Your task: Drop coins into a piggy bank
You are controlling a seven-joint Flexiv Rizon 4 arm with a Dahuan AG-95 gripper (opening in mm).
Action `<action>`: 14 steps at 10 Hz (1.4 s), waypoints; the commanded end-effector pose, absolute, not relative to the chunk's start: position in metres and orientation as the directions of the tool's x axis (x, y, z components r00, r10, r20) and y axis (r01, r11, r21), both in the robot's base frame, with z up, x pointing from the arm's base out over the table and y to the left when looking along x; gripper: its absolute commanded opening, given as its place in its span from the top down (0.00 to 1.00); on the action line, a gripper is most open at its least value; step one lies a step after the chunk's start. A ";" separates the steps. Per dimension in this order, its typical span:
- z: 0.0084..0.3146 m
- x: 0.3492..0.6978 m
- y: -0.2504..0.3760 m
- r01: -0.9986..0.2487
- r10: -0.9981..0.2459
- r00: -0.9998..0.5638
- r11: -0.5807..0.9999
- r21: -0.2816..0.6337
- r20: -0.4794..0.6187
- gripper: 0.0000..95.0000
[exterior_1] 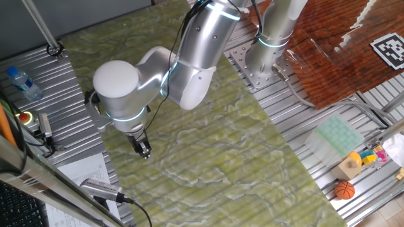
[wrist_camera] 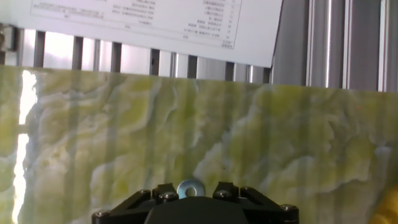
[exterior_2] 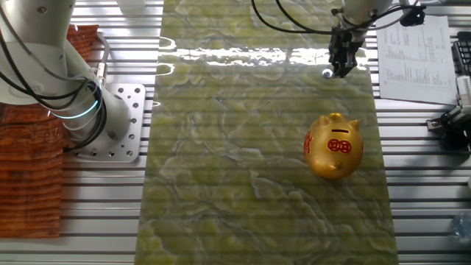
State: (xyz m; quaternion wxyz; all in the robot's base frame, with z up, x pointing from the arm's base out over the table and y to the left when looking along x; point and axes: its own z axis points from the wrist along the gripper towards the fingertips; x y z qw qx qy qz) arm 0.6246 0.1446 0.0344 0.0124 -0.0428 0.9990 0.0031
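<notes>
The gold piggy bank (exterior_2: 333, 146) stands on the green marbled mat (exterior_2: 243, 162) at its right side, with its slot and red marking facing up. My gripper (exterior_2: 340, 68) hangs over the mat's far right corner, well beyond the pig. In the hand view a small grey ring-shaped coin (wrist_camera: 190, 187) sits face-on between the black fingertips (wrist_camera: 163, 191), and the jaws look closed on it. The coin also shows as a bright dot at the gripper tip in the other fixed view (exterior_2: 327, 73). In one fixed view the gripper (exterior_1: 145, 151) is low over the mat and the pig is out of sight.
A printed paper sheet (exterior_2: 412, 48) lies on the slatted table just beyond the mat's edge, and it also shows in the hand view (wrist_camera: 155, 18). The arm's base (exterior_2: 110, 121) stands left of the mat. A small orange basketball (exterior_1: 344, 190) and a water bottle (exterior_1: 24, 83) lie off the mat.
</notes>
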 end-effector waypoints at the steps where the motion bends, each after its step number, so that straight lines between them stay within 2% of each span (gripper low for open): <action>1: 0.035 0.624 0.144 -0.082 -0.082 -0.996 0.997 0.002 -0.026 0.60; 14: 0.019 0.620 0.148 -0.061 -0.061 -0.998 0.998 -0.001 -0.023 0.60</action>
